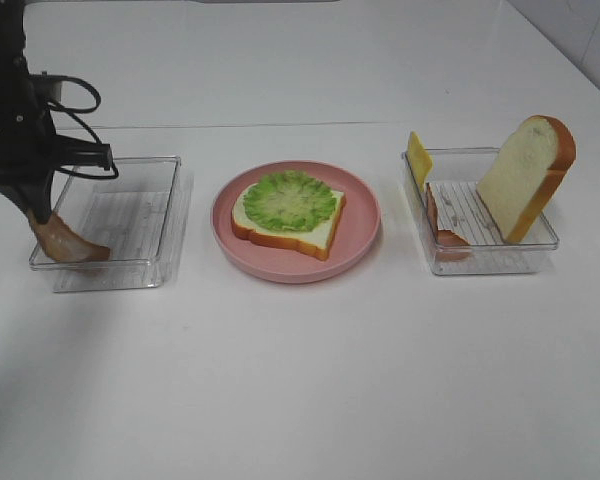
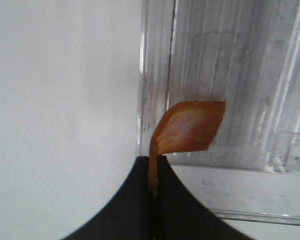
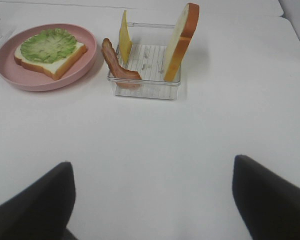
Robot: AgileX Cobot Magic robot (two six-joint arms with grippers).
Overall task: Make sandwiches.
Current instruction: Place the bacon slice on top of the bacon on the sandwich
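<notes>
The left gripper (image 2: 152, 170) is closed on a bacon strip (image 2: 190, 127) at the near-left corner of the left tray (image 1: 170, 220), probably to carry it onto the bread (image 1: 320, 233) with lettuce (image 1: 288, 200) on the plate (image 1: 365, 215) mid-tabletop; the right gripper (image 3: 151, 167) hangs open.

I count two trays from here: the left tray (image 1: 130, 270) and the right tray (image 1: 480, 262). One plate (image 1: 365, 225). Bread comes to two: a flat slice (image 1: 318, 236) and an upright slice (image 1: 525, 175). One lettuce (image 1: 288, 200). Bacon makes two: the left bacon (image 1: 70, 243) and the right bacon (image 1: 442, 228). One cheese (image 1: 418, 155).
</notes>
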